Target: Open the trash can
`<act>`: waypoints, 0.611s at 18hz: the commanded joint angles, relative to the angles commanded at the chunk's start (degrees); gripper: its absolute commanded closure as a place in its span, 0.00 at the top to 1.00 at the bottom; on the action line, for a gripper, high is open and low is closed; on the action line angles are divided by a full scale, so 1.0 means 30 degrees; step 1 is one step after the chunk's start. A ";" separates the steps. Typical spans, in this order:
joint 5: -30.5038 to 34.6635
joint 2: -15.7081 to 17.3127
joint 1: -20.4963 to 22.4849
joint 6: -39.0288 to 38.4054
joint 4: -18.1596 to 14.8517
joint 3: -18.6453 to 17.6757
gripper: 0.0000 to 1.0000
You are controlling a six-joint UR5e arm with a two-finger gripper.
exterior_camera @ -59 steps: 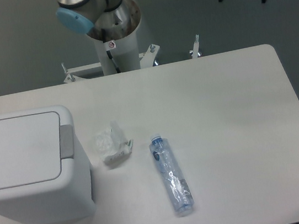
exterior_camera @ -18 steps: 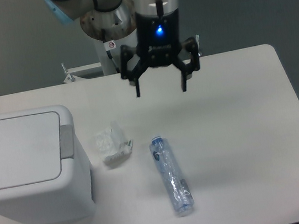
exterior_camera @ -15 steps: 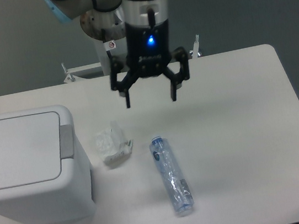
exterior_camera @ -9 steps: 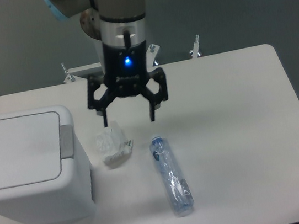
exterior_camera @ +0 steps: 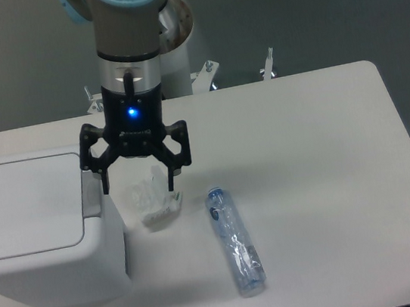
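The trash can (exterior_camera: 36, 230) is a big white boxy bin at the table's left, its flat lid down and a grey push tab (exterior_camera: 90, 194) on its right edge. My gripper (exterior_camera: 139, 186) hangs open just right of that tab, fingers pointing down with nothing between them. Its left fingertip is close beside the tab's upper part; I cannot tell if they touch.
A crumpled clear wrapper (exterior_camera: 150, 201) lies on the table under the gripper, partly hidden by it. A clear plastic bottle (exterior_camera: 235, 241) with a blue cap lies further right. The white table (exterior_camera: 319, 153) extends to the right.
The gripper has swept left and toward the front, from above the table's middle back to just beside the can's tab. It stayed open. Nothing else moved.
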 joint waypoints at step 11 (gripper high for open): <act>0.0000 -0.0088 -0.0060 -0.0030 0.0059 -0.0175 1.00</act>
